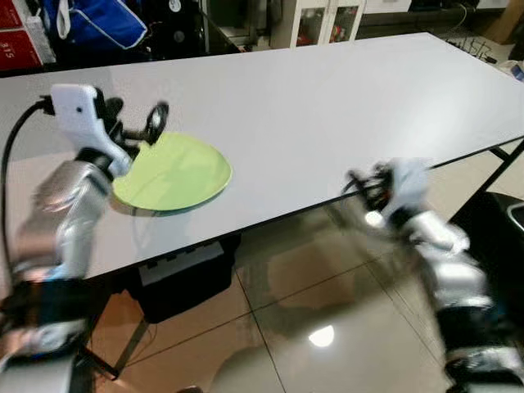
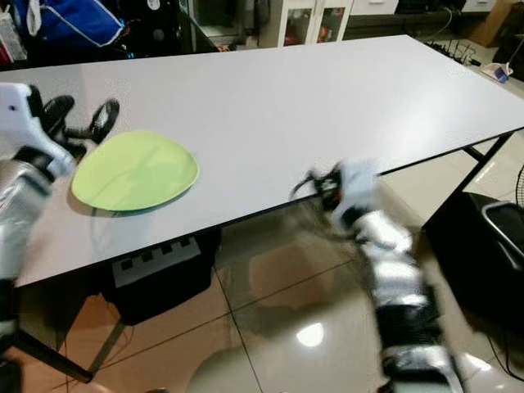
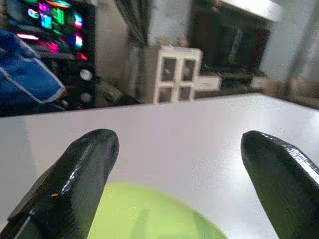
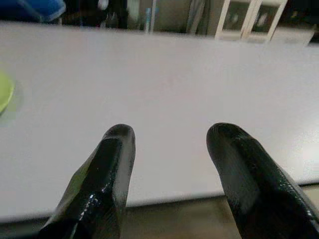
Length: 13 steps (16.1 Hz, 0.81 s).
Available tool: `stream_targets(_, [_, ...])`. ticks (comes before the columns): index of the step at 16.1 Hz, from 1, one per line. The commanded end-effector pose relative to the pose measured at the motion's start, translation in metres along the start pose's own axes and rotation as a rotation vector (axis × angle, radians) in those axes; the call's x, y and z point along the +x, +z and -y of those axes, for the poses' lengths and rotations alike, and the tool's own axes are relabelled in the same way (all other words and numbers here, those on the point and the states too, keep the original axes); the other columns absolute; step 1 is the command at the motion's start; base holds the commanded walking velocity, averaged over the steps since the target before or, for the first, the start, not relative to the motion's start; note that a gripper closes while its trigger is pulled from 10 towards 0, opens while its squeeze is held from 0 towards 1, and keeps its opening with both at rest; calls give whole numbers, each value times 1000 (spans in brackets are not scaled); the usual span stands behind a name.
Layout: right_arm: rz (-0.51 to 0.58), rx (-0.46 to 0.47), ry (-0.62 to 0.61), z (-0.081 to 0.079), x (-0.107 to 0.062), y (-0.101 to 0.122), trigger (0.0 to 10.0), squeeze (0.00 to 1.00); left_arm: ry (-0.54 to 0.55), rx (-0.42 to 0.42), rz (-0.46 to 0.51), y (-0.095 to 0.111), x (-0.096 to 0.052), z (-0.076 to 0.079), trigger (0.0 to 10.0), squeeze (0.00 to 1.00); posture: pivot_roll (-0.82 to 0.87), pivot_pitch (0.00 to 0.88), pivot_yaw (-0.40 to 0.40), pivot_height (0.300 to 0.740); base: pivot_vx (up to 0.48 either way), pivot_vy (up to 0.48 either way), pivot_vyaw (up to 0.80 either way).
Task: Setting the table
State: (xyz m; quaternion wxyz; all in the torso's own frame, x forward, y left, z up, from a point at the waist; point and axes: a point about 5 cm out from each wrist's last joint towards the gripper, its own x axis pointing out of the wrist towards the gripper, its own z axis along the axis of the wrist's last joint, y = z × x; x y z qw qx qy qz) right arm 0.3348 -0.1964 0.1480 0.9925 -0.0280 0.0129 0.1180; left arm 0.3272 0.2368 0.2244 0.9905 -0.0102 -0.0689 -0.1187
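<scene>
Nearest to me, at about five o'clock in the head view, I have the right arm raised off the tiled floor (image 1: 327, 286), blurred, with the right pincer (image 4: 169, 149) just off the near edge of the counter (image 1: 327, 106); through its wrist camera I see its two black fingers (image 4: 112, 169) spread apart with nothing between them, pointing across the bare white top, and a sliver of green at the far edge of that picture. At about eight o'clock, under the counter, I can make out a dark box (image 1: 184, 278) on the floor. On the counter near its front edge, at roughly nine o'clock, lies the lime green plate (image 1: 176, 173), flat on the white surface. My left arm comes up at nine to ten o'clock, and the left pincer (image 1: 139, 124) hovers just at the plate's far left rim; it does not touch the plate. Its wrist camera shows both black fingers (image 3: 75, 179) wide apart, released, with the green plate (image 3: 159, 214) below and between them and open counter beyond. Farther off, at eleven o'clock behind the counter, I see a blue bag (image 1: 94, 20), and at about one o'clock a white cabinet (image 1: 327, 20) with glass doors stands against the back of the room.
</scene>
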Motion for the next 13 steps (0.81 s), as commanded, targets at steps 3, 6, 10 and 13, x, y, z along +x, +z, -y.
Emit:
stream_targets(3, [-51, 10, 25, 10, -11, -11, 10000, 0, -142, -25, -63, -12, -12, 12, 10000, 0, -13, 0, -58, 740, 0, 0, 0])
stream_targets(6, [-139, 38, 58, 10, -31, -39, 10000, 0, -292, -78, -80, -23, -34, 31, 10000, 0, -7, 0, -57, 740, 0, 0, 0])
stream_targets(10, [-208, 19, 100, 25, -56, -64, 10000, 0, -279, -115, -201, -67, -65, 17, 10000, 0, -4, 0, -49, 740, 0, 0, 0])
stream_targets(13, [-281, -9, 140, 23, -74, -91, 10000, 0, -118, -201, -233, -99, -77, 12, 10000, 0, -4, 0, -51, 740, 0, 0, 0])
